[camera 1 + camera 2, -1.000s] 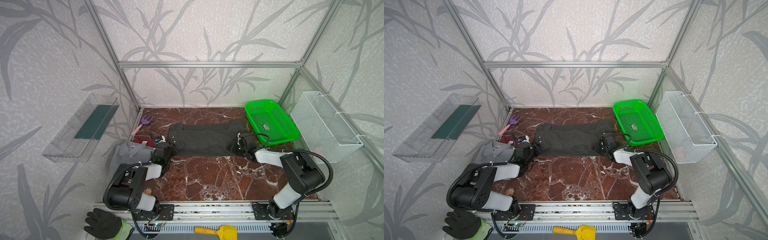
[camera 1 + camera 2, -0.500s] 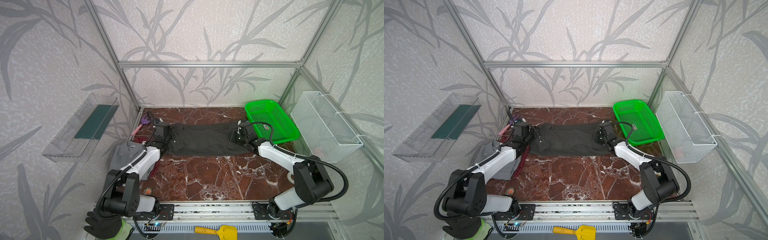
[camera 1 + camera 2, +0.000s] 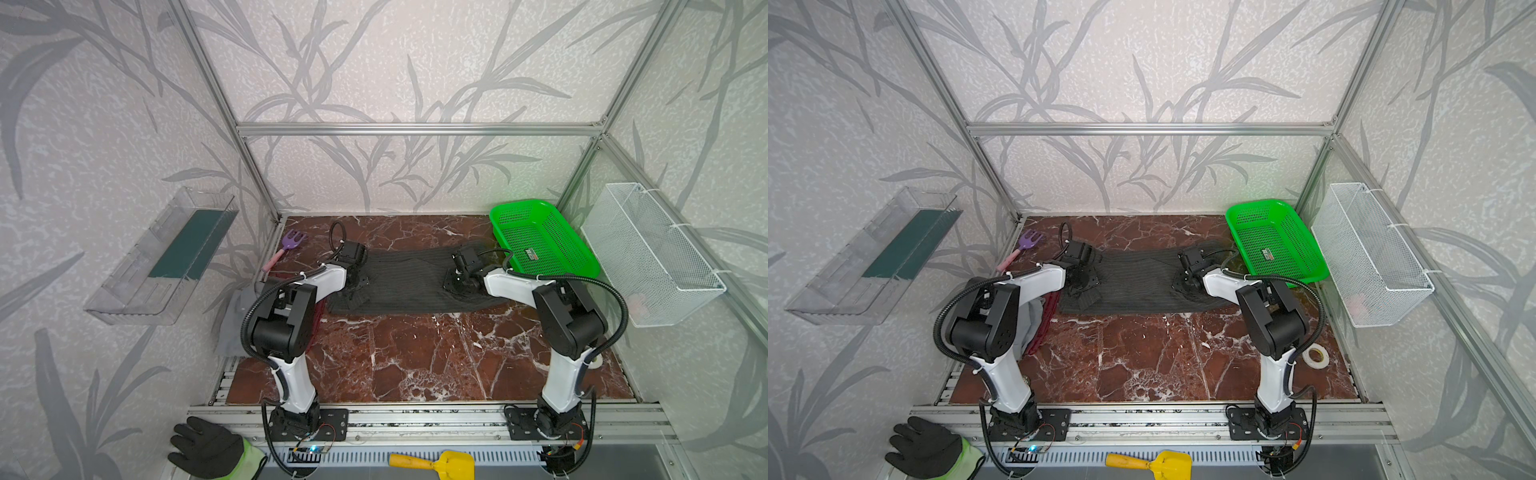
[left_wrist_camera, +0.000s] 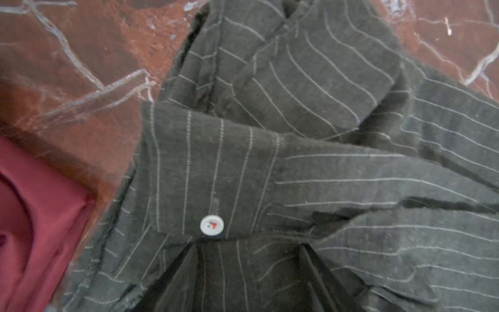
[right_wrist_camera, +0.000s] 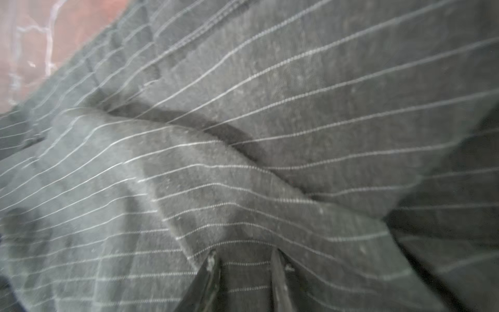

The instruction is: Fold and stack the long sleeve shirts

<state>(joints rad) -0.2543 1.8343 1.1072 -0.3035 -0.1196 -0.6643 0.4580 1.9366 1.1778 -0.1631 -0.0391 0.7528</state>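
Pinstriped shirt (image 3: 407, 282): spread flat across the far half of the marble table (image 3: 415, 357), long side running left to right. Dark charcoal with thin pale stripes; right end just beside the green basket (image 3: 540, 245).
Left gripper (image 4: 248, 245): down over the shirt's left end, jaws standing wide apart above a buttoned cuff. White button (image 4: 212, 225) just ahead of the fingers (image 4: 178, 272), cloth lying loose beneath them.
Right gripper (image 5: 244, 254): low on the shirt's right end, jaws partly apart with striped cloth between. Cannot tell whether a fold is pinched or merely lying there.
Dark red shirt (image 4: 32, 216): folded at the left edge of the table, just beside the pinstriped shirt's left end — partly hidden by the left arm (image 3: 286, 316) in both top views.
Grey shirt (image 3: 235, 328): at the far left edge, on top of the red one, mostly behind the left arm.
Purple toy rake (image 3: 291, 243): far left corner, apart from the shirts.
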